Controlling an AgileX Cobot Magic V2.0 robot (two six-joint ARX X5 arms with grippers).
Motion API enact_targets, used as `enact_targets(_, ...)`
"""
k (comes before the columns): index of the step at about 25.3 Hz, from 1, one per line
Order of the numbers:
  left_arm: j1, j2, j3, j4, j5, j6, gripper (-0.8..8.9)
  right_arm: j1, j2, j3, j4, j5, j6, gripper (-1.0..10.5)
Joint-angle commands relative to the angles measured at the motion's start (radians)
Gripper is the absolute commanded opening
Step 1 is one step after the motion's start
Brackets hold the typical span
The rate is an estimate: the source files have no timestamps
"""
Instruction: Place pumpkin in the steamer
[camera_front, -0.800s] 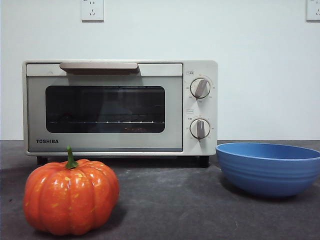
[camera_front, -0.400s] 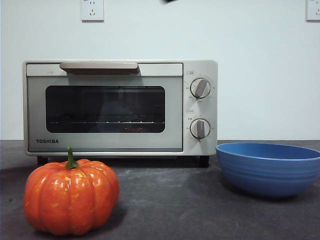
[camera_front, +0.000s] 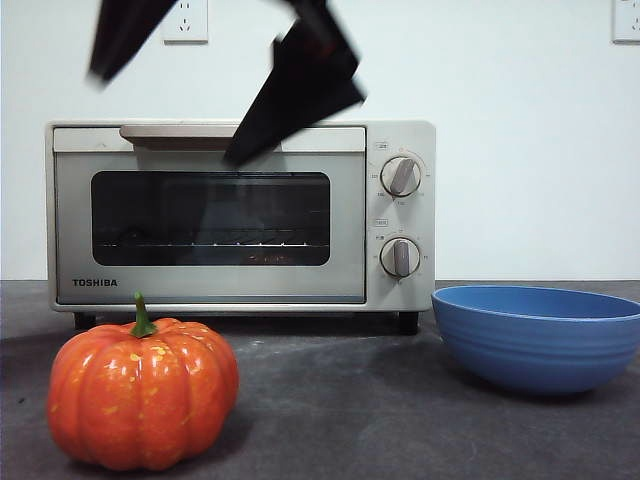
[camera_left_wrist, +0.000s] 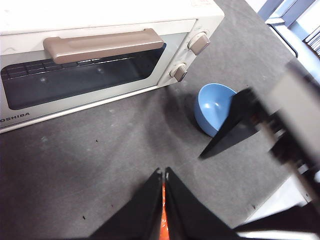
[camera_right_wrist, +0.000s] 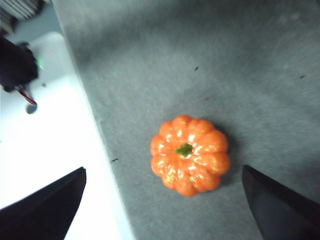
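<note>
The right gripper (camera_front: 190, 80) hangs blurred above the glossy orange pumpkin (camera_front: 142, 394), jaws spread wide. The pumpkin sits on the dark table (camera_front: 340, 410) before the shut TOSHIBA steamer (camera_front: 240, 215). The left gripper (camera_left_wrist: 164, 172) is pinched together.

- The front view is evenly bright and sharp on the still things; the white wall (camera_front: 520, 150) reads flat.
- Two dark claw shapes at its top are smeared by motion blur, edges soft.
- The pumpkin (camera_front: 142, 392) carries small glossy highlights; a soft shadow lies on the table (camera_front: 350, 420) beside it and under the blue bowl (camera_front: 540, 338).
- The steamer (camera_front: 240, 215) door glass shows faint dark reflections.
- The right wrist view is soft overall; a white area beside the table is blown out, and the pumpkin (camera_right_wrist: 190, 155) glints.
- The left wrist view is clear at centre, with a blurred claw at one side.
</note>
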Motion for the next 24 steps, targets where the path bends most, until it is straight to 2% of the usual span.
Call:
enact_targets(1, -0.002, 0.005, 0.024, 0.008, 0.005, 0.006, 0.08, 0.036, 0.071, 0.019, 0.031, 0.028, 0.027, 5.3)
enact_targets(8, -0.002, 0.005, 0.024, 0.008, 0.005, 0.006, 0.08, 0.063, 0.18, 0.019, 0.088, 0.098, 0.048, 5.4)
enact_targets(22, -0.002, 0.005, 0.024, 0.011, 0.005, 0.006, 0.08, 0.071, 0.324, 0.019, 0.127, 0.134, 0.069, 5.5)
enact_targets(24, -0.002, 0.005, 0.024, 0.011, 0.005, 0.006, 0.08, 0.074, 0.329, 0.019, 0.129, 0.159, 0.07, 5.5)
